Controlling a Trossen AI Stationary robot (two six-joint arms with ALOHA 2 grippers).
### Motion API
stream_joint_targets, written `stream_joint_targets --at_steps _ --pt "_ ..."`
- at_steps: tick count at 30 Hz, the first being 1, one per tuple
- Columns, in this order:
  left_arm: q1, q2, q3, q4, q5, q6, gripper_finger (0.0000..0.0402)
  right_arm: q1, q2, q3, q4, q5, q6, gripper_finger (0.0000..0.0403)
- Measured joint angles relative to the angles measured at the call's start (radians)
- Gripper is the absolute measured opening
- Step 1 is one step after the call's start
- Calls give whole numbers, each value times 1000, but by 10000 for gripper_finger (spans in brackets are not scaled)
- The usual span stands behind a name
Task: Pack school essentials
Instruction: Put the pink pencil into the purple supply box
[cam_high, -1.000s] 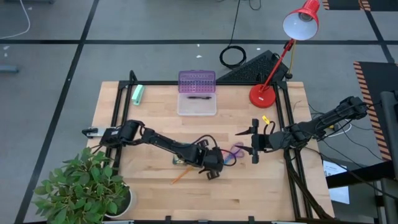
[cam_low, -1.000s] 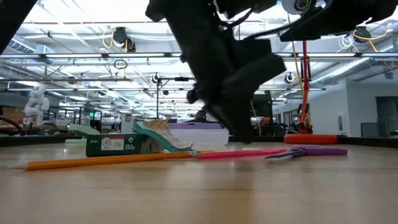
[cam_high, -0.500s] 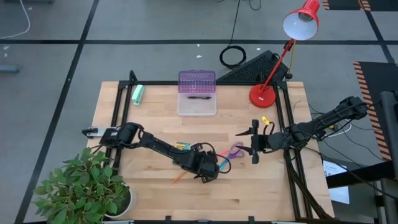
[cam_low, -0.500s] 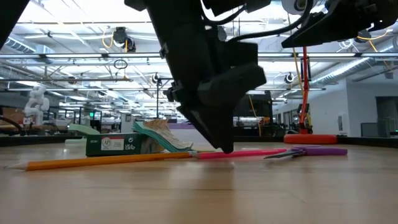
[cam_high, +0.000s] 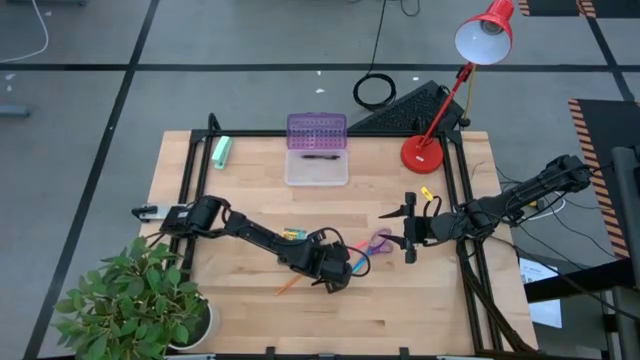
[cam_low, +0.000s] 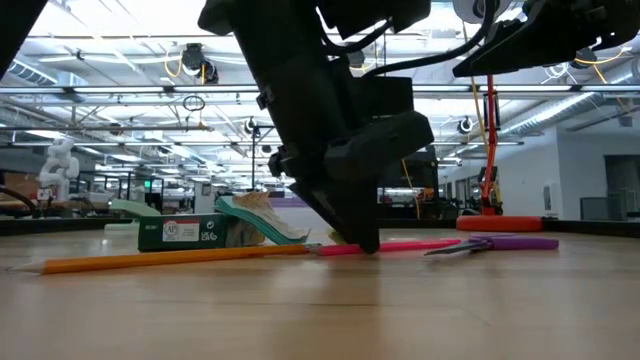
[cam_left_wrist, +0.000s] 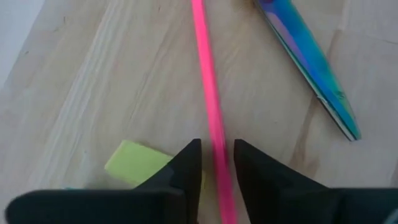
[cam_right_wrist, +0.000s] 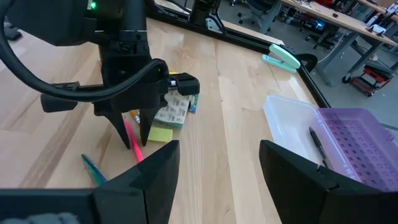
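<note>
Among the scattered things, left gripper (cam_left_wrist: 217, 163) narrowly parted astride pink pen (cam_left_wrist: 207, 93).

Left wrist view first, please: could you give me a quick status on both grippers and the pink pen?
Left gripper down at the table, fingers straddling the pink pen, not yet closed. Right gripper open, waiting at the table's right side. Scissors lie beside the pen, apart.

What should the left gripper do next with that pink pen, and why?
Probably close the fingers. The left gripper is down at the tabletop with the pink pen running between its open fingers, so it looks lined up for a grasp. The yellow piece lies just beside one finger, so close gently. The right gripper waits to the side, open.
</note>
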Motion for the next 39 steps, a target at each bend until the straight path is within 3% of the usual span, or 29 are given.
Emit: stream_joint_targets --at_steps 13,39 --pt "1 2 -1 2 3 2 29 0 0 0 0 0 0 215" --pt "4 4 -1 3 0 2 31 0 0 0 0 -1 -1 215"
